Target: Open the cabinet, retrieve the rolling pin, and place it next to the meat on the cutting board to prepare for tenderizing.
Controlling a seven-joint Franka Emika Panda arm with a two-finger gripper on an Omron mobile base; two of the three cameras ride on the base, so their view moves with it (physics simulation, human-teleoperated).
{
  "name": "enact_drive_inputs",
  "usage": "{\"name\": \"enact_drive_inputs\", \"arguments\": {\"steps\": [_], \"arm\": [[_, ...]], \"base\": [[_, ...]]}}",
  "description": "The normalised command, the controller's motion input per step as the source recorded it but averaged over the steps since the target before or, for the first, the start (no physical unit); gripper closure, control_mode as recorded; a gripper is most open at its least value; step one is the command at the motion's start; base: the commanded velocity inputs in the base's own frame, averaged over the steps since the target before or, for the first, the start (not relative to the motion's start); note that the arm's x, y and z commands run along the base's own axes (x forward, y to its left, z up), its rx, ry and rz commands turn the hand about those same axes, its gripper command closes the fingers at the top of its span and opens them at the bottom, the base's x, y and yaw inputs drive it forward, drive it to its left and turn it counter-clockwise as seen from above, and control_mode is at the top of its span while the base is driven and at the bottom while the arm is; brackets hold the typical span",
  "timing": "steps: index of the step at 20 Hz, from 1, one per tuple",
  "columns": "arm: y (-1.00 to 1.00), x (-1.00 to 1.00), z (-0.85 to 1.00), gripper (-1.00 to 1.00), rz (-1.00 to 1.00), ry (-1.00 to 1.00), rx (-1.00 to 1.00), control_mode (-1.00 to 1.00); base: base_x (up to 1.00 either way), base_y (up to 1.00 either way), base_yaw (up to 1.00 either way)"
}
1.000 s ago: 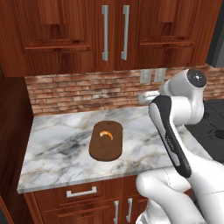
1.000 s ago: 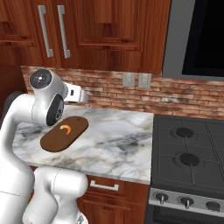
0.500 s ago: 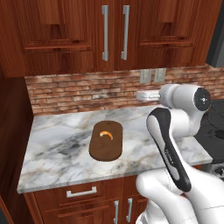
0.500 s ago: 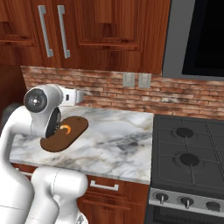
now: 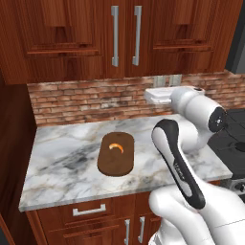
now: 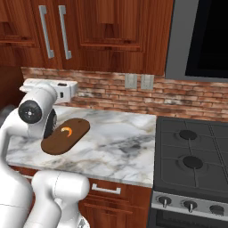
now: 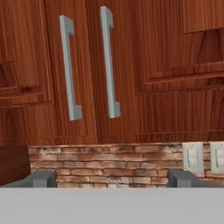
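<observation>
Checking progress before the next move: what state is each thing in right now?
cabinet: both doors shut, handles untouched.
gripper: open, empty, facing the cabinet handles.
cutting board: flat on the counter.
meat: lying on the cutting board.
stove: burners bare.

Reddish-brown cabinet (image 5: 124,38), dark brown cutting board (image 5: 115,155), orange-and-white meat (image 5: 116,146).

Cabinet (image 7: 131,65) doors closed, two bar handles (image 7: 87,65) side by side; claw (image 7: 109,179) fingertips wide apart.
</observation>
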Motion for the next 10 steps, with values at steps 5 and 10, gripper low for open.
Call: {"name": "enact_drive_inputs", "arguments": {"steps": [5,10], "arm": [[0.25,0.00,0.50,-1.00,0.01,-0.13,0.00,-1.00],[0.13,0.02,0.18,-1.00,0.00,-0.01,-0.02,-1.00]], "base": [[0.00,0.00,0.00],[0.00,0.00,0.00]]}}
